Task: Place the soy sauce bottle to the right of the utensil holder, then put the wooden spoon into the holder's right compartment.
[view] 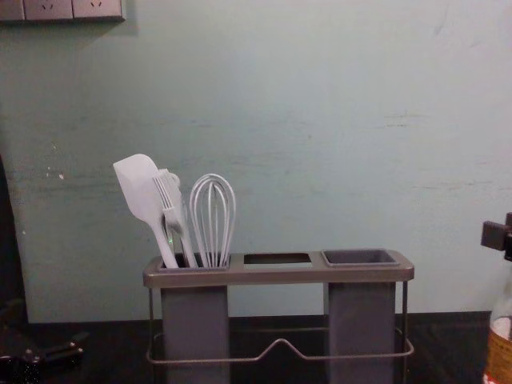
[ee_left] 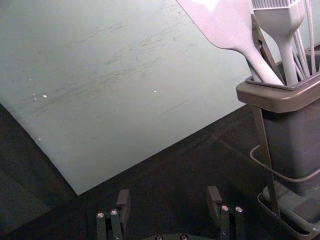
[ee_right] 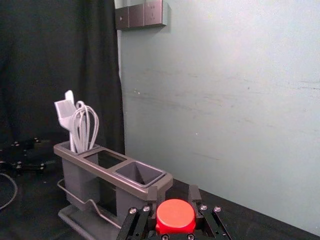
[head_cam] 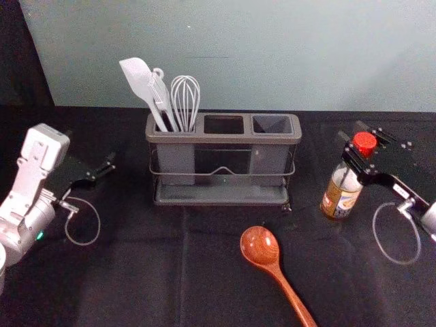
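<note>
Right hand (head_cam: 351,142): gripped the bottle (head_cam: 339,193) at its red cap (head_cam: 366,142), over the right side of the counter (head_cam: 136,279).
Bottle: held to the right of the holder (head_cam: 223,139), apart from it, with the cap uppermost; whether its base touched the counter could not be told.
Spoon (head_cam: 275,270): lay on the counter in front of the holder, outside the right compartment (head_cam: 272,125). Its bowl (head_cam: 259,245) pointed toward the counter's back edge, and its handle (head_cam: 296,302) slanted toward the near edge and the right.
Holder: stood upright near the counter's back edge, a wire rail (view: 200,362) across its front. The right compartment was open at the top, beside the middle opening (head_cam: 223,125).
Left compartment (head_cam: 177,163): held a pale spatula (view: 142,190), a brush (view: 168,196) and a whisk (view: 214,220), their heads standing above its rim.
Left hand (head_cam: 103,168): hovered on the counter's left side, apart from the holder, its fingers spread wide.
Wall (head_cam: 238,54): rose behind the counter's back edge, with a row of sockets (view: 72,9) high on the left in the chest view.
</note>
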